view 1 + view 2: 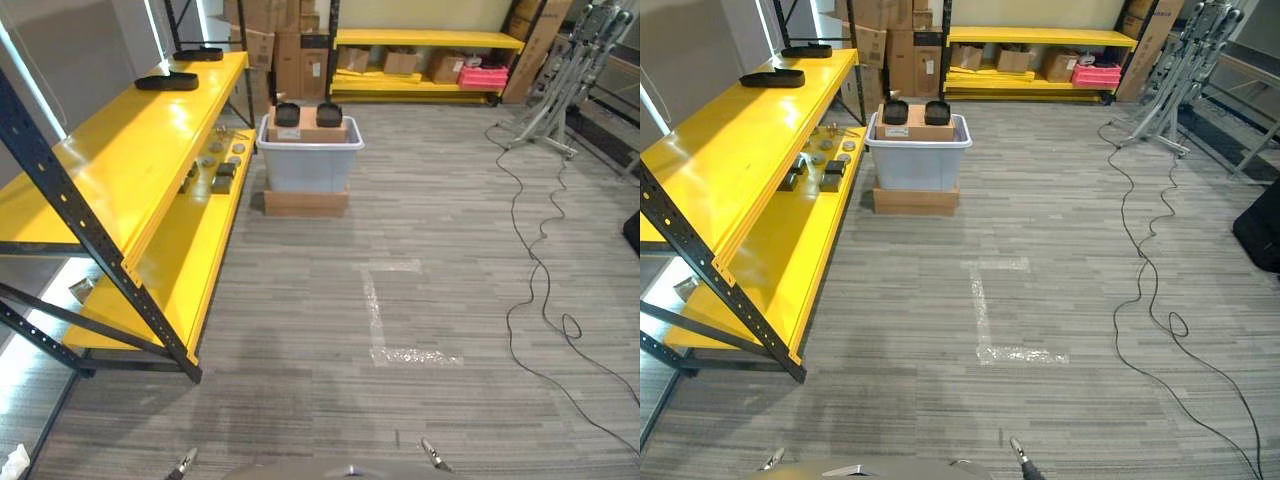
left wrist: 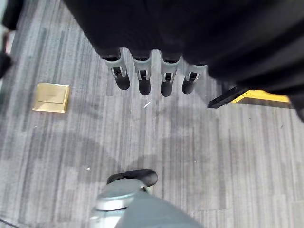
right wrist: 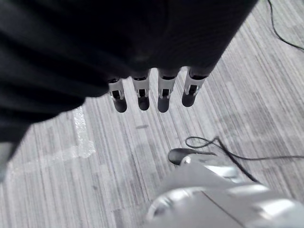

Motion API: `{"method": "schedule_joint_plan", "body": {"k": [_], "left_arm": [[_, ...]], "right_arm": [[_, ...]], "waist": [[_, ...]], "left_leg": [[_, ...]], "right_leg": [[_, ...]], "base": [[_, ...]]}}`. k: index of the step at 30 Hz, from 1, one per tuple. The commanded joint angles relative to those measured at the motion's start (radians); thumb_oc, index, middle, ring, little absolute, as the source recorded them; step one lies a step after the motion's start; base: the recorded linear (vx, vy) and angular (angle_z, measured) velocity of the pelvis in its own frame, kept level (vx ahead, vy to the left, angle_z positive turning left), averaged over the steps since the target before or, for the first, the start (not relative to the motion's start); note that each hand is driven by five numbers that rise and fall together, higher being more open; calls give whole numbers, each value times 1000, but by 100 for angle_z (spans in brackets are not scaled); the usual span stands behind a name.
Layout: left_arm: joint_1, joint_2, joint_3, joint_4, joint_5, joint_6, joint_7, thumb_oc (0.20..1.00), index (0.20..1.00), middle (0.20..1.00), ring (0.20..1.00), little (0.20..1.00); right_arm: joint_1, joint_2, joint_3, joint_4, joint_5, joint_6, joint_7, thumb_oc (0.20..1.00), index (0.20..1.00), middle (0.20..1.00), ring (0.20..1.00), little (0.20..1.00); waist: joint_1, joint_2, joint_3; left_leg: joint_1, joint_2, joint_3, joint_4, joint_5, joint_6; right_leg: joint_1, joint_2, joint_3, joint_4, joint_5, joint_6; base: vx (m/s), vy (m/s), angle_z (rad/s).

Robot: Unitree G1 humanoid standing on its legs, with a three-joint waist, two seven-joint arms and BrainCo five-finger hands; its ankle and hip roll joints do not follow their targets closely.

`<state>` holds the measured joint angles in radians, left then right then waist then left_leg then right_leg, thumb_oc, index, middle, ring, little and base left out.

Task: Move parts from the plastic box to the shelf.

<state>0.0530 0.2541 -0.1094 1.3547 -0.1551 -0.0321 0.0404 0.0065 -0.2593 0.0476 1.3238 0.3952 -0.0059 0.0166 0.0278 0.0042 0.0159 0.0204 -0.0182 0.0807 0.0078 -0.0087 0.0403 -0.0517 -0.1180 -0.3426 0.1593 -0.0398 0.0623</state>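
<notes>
- Though well short of the work area, already facing it: grey plastic box [image 1: 309, 158] at about 12 o'clock, far across the carpet, sitting on a flat cardboard base [image 1: 305, 203].
- Atop the box, a cardboard carton [image 1: 307, 127] bearing two black parts [image 1: 910, 111] side by side.
- At 10 to 11 o'clock, yellow shelf [image 1: 120, 150], its far end just beside the box.
- On the lower shelf level near the box, small metal parts [image 1: 222, 160] already lying, some round and silvery, some dark and blocky; on the top level, two flat black trays [image 1: 166, 81].
- Judged partly done at most: some parts shelved, two black ones at least not yet moved; contents under the carton hidden.
- Left to do: close the distance, pick from the box, place on the shelf.
- Left hand [image 2: 142, 78] hanging low over bare carpet, fingers straight and pointing down, holding and touching nothing; brass floor plate [image 2: 51, 97] on the carpet near it.
- Right hand [image 3: 151, 92] likewise down at the side, fingers straight, empty, clear of the white tape mark [image 3: 61, 152] on the carpet below.
- Far away at 1 o'clock, a second yellow rack [image 1: 425, 42] with cartons and a pink bin [image 1: 483, 75], apart from the task.
</notes>
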Motion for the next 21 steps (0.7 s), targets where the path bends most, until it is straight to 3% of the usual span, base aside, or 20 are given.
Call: {"method": "schedule_joint_plan", "body": {"k": [1,13,16,21], "left_arm": [[-73,4,-7,40,-32,-28,-8,1000,1000,1000,1000,1000],[-100,-17,-19,45,-69,-19,-24,1000,1000,1000,1000,1000],[-114,-19,-114,6,47,-31,-5,1000,1000,1000,1000,1000],[-120,-12,-142,-13,91,-34,7,1000,1000,1000,1000,1000]], "right_arm": [[-84,-55,-14,59,24,-26,0,1000,1000,1000,1000,1000],[-112,-50,16,79,8,-6,15,1000,1000,1000,1000,1000],[-121,-44,42,68,-5,-10,21,1000,1000,1000,1000,1000],[-116,-38,60,53,-24,-17,21,1000,1000,1000,1000,1000]], "waist": [[0,9,47],[-4,4,37],[-7,9,43],[-7,16,55]], "left_leg": [[94,104,-37,-95,-34,-111],[100,114,-44,-95,-31,-116],[102,112,-44,-95,-32,-115],[110,107,-48,-95,-35,-112]], "right_leg": [[153,-49,17,-247,53,91],[165,-34,18,-247,42,83],[168,-36,15,-247,41,83],[179,-42,12,-247,39,84]], "base": [[0,0,0],[-4,-21,1],[0,0,0],[0,0,0]]}}
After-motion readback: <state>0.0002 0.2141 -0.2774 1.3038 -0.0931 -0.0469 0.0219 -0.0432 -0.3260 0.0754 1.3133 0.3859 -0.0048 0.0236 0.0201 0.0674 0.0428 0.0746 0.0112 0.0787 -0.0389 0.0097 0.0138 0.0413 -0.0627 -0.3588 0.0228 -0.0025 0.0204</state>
